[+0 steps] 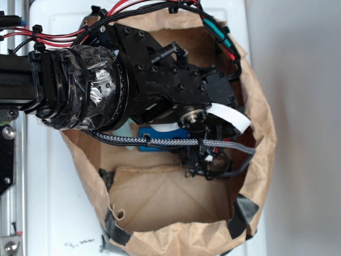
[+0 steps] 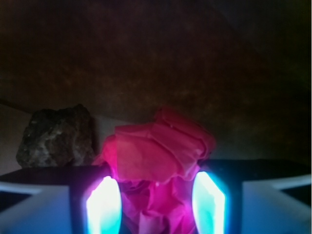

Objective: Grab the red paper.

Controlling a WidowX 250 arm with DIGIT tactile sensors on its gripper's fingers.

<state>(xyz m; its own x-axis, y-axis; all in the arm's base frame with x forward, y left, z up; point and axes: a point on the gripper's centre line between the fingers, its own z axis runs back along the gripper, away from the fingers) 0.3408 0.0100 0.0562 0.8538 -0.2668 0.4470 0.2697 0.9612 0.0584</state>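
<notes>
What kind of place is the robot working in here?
Likely a lab test rig: the arm reaches into a brown paper bag on a white surface, its gripper around the red paper.

Lab-type robot test rig: taped brown paper bag (image 1: 256,133) on white bench (image 1: 58,213), metal rail (image 1: 8,176) at left edge.

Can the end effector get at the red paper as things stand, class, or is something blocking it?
Probably yes. In the wrist view the red paper already sits between the end effector's two lit fingers, with nothing in front of it. The dark lump lies off to the side, clear of the fingers.
</notes>
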